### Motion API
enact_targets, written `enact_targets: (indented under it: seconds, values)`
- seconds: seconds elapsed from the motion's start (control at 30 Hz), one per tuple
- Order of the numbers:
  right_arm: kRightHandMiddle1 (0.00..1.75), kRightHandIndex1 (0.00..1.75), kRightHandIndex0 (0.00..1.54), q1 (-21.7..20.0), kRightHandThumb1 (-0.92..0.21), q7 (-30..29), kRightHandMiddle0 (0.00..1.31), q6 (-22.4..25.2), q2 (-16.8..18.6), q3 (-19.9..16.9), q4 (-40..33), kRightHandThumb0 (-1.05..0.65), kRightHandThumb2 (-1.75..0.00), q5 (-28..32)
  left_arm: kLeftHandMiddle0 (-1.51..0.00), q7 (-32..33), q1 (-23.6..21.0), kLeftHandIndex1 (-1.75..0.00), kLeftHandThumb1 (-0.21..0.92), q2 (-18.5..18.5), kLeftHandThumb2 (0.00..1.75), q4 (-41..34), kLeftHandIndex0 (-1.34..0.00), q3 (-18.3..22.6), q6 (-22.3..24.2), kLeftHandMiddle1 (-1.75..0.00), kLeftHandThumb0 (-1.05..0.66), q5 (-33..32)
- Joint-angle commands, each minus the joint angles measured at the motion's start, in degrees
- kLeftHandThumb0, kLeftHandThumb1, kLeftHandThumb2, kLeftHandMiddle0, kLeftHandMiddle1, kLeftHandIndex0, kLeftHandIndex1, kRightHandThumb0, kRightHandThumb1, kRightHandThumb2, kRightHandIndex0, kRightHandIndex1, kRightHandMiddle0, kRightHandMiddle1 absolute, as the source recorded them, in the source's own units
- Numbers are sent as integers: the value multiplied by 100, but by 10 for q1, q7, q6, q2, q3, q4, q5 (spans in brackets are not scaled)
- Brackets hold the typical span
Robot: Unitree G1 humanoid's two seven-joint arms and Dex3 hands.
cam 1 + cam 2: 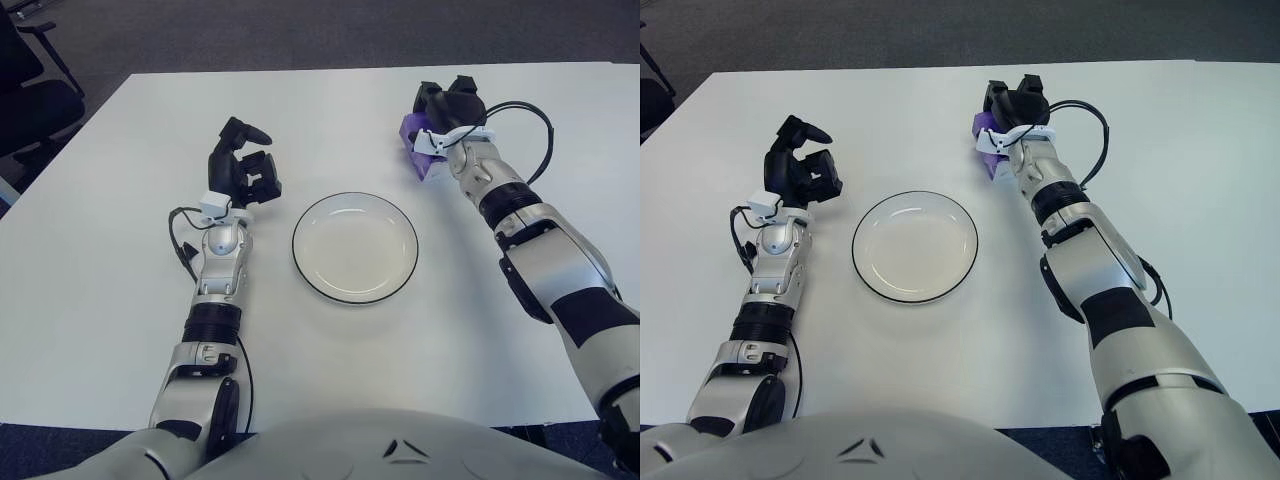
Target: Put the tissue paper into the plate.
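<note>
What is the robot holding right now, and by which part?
The right hand is closed on the purple tissue pack, gripping its far upper end. The left hand, left of the plate, holds nothing.

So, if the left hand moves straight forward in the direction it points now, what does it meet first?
Probably nothing: the left hand, left of the plate, points toward the far edge of the table, with only bare tabletop ahead. Its height is unclear.

Tissue paper (411, 140): purple. Plate (355, 247): white, thin black rim line. Counter (120, 290): plain white. Both hands black — left hand (243, 170), right hand (448, 105) — forearms silver with black bands. Floor (300, 30): dark grey carpet.
</note>
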Motion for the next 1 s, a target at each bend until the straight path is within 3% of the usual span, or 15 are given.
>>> enact_targets:
  seconds: [0.0, 0.33, 0.53, 0.83, 0.97]
  values:
    - [175, 146, 95, 63, 0, 1, 63, -4, -9, -6, 5, 0, -158, 10, -131, 1, 115, -175, 42, -39, 119, 67, -53, -4, -4, -175, -45, -4]
    - [175, 153, 93, 78, 1, 4, 64, -25, -40, -34, -83, 0, -162, 24, -131, 0, 112, -175, 42, -37, 119, 71, -53, -5, 0, -175, -45, -3]
    - [175, 157, 91, 102, 1, 17, 63, -28, -67, -64, -189, 0, -163, 31, -131, 0, 111, -175, 42, -37, 119, 72, -53, -5, 0, -175, -45, -3]
    - [175, 157, 93, 140, 3, 15, 66, -11, -71, -98, -302, 0, -166, 31, -131, 0, 108, -175, 43, -39, 119, 78, -53, -5, 0, -175, -45, -3]
    - [175, 157, 93, 152, 4, 6, 66, -30, -74, -111, -327, 0, -166, 34, -131, 1, 109, -175, 42, -38, 119, 77, -53, -7, 0, -175, -45, 0]
